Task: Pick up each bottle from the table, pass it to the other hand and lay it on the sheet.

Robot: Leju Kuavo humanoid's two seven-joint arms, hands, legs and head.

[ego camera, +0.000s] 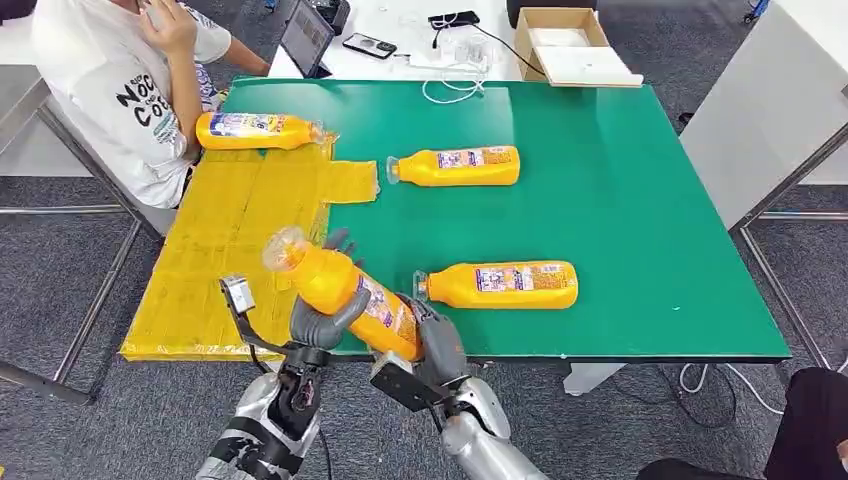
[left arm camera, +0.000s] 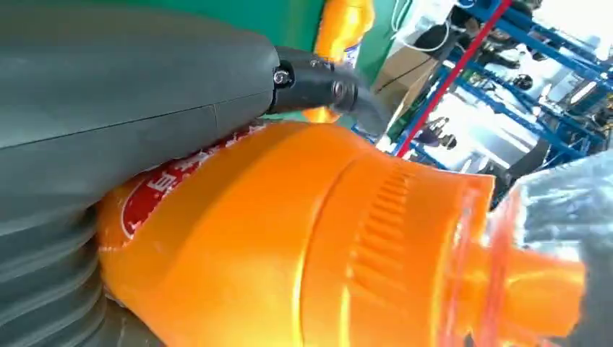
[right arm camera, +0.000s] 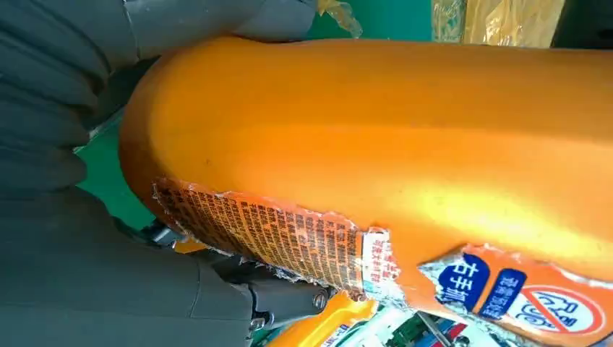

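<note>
You see both hands' fingers (ego camera: 340, 310) grasping one bottle (ego camera: 345, 290) mid-handover; one bottle (ego camera: 255, 131) lies sheeted beyond them, two wait on the worktop (ego camera: 640, 230).

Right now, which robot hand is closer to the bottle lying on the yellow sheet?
Left. The left hand is nearest the sheet bottle, beside the sheet's edge. The right hand sits farther right, over the green table. Both grip another bottle.
</note>
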